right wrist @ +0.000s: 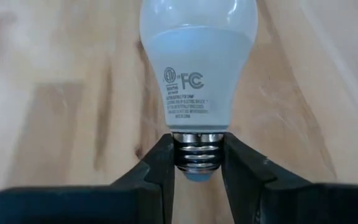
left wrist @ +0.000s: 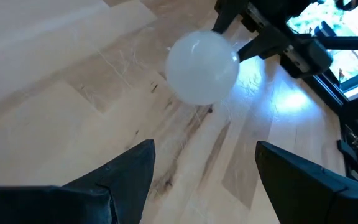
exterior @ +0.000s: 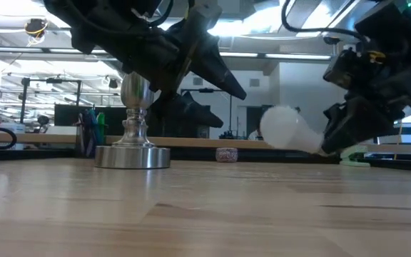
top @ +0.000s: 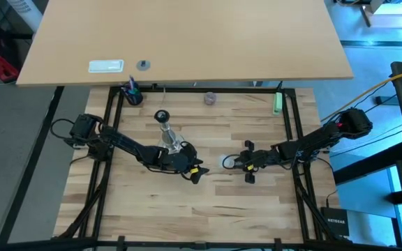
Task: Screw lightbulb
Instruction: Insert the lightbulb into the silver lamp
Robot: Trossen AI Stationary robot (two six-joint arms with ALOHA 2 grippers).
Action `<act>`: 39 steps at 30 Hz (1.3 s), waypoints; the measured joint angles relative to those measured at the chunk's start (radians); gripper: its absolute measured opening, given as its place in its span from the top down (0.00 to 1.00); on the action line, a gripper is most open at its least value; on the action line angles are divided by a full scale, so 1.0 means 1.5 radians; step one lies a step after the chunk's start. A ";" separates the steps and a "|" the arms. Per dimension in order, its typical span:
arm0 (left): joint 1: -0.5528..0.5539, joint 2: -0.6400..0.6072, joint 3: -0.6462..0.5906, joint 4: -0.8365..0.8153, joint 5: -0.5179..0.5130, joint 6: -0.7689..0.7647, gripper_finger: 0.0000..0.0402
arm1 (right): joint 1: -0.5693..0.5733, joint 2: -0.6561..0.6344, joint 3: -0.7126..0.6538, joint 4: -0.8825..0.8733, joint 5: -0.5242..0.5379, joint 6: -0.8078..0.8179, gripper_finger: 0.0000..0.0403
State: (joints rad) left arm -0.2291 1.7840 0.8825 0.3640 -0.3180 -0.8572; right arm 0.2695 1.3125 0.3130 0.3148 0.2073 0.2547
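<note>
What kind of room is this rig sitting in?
Probably a robotics lab or workshop: a butcher-block table in a black metal frame, cables over the floor, and open ceiling lighting with cluttered benches behind.

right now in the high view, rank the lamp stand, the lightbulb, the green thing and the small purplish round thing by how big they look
1. Stand, largest.
2. Green object, long and thin.
3. Purplish-grey round object and lightbulb: too alike to rank; the bulb is partly hidden by the right tool shut on its base.
</note>
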 joint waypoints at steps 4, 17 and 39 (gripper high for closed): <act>0.000 0.000 0.000 0.003 0.000 0.016 0.34 | 0.000 0.000 0.000 0.049 -0.011 0.002 0.75; 0.000 0.000 0.000 0.009 -0.005 0.053 0.34 | 0.000 0.000 0.000 0.056 -0.006 0.006 0.75; 0.002 0.000 0.000 0.013 -0.006 0.015 0.02 | 0.000 0.000 0.000 0.054 -0.005 -0.001 0.75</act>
State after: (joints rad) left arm -0.2267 1.7840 0.8822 0.3828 -0.3267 -0.8350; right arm 0.2691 1.3121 0.3134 0.3954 0.2005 0.2538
